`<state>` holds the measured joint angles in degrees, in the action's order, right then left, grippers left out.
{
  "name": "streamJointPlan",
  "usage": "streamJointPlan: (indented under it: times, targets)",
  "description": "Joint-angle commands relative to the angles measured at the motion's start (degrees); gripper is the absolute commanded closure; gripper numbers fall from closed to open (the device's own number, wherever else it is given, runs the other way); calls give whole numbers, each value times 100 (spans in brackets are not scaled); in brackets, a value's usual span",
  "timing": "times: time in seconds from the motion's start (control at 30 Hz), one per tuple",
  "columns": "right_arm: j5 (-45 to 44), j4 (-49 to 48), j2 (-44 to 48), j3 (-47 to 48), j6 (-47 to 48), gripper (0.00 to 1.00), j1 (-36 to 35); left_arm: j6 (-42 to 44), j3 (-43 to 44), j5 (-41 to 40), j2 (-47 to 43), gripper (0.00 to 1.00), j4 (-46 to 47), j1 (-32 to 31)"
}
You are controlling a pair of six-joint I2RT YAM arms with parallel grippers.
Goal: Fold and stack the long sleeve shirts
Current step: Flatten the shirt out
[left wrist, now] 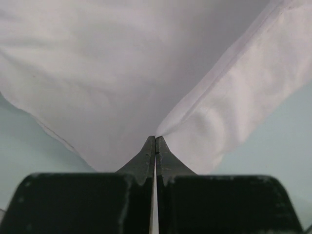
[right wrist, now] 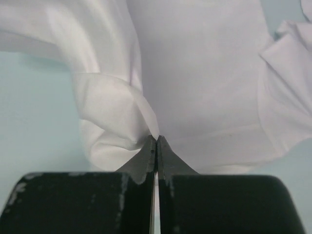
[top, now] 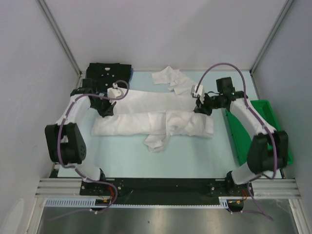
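Top external view, left side: the left arm [top: 66,141] rises from its base at the near-left corner. Its elbow is held out over the left edge of the table [top: 146,163], and its forearm runs forward and inward. The left gripper [top: 107,110] points down at the left end of the white shirt [top: 156,109]. In the left wrist view, its fingers [left wrist: 141,161] are pressed together with no gap. A hemmed edge of white cloth is pinched at their tips and fans away from them in two sheets.

The black shirt [top: 108,73] lies behind this gripper, at the far-left corner. Whether it touches the white shirt cannot be told.

The white shirt lies across the middle of the table, with its long axis running left to right, parallel to the near edge. It forms two long bands side by side, one far and one near. A crumpled piece lies at the far centre, and another trails toward the near edge.

The right gripper [top: 201,108] sits at the right end of the far band. In the right wrist view, its fingers [right wrist: 168,161] are closed flat together, clamping a fold of white cloth. The right arm [top: 265,146] rises from the near-right base, with its elbow above the green tray [top: 265,105] and its forearm reaching forward and leftward. The tray lies along the right edge, near the shirt's right end.
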<state>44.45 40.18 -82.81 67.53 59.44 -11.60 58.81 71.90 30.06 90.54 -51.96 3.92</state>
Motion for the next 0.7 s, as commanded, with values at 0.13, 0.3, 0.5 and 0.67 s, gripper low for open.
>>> streamJointPlan:
  times: [0.13, 0.3, 0.5, 0.67]
  targets:
    - [-446, -626, -2827, 1894, -1591, 100, 438, -2206, 1405, -757, 1800, 86, 1400, 47]
    - [-236, -617, -3198, 2177, -1962, 100, 509, -1261, 1117, 1070, 828, 34, 566, -329]
    - [-103, -687, -3163, 2107, -2217, 100, 404, -422, -315, 1169, -89, 17, 274, -1920]
    - [-120, -635, -3084, 2142, -2226, 100, 386, -870, -930, 1222, -247, 1, 939, -2782]
